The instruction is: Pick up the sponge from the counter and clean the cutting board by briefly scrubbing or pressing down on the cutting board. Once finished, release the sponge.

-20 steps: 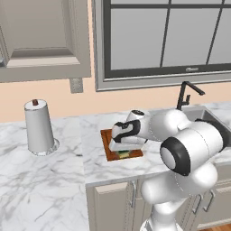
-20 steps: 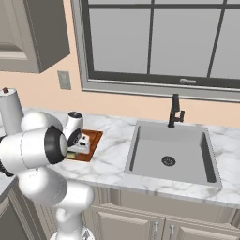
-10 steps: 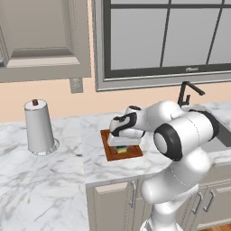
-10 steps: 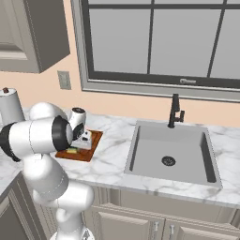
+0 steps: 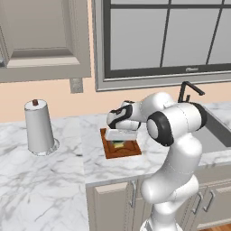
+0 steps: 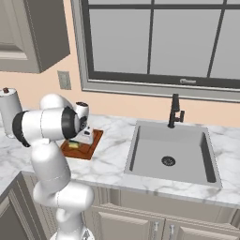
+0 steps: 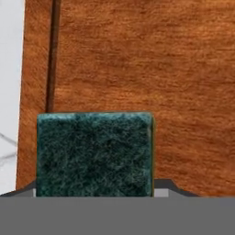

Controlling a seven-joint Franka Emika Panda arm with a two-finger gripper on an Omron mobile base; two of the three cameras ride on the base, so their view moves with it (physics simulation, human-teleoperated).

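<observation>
Sponge on cutting board, near its edge; board on counter between paper towel roll and sink.

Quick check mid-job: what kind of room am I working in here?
A home kitchen, by the look of it: a marble counter with a sink and black faucet under a window, and a paper towel roll.

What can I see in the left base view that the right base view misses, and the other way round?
The left base view alone shows the whole paper towel roll on the counter, left of the cutting board. The right base view alone shows the whole sink basin and its drain. Both show the board with the sponge on it under the arm's hand, the dark faucet and the window.
</observation>
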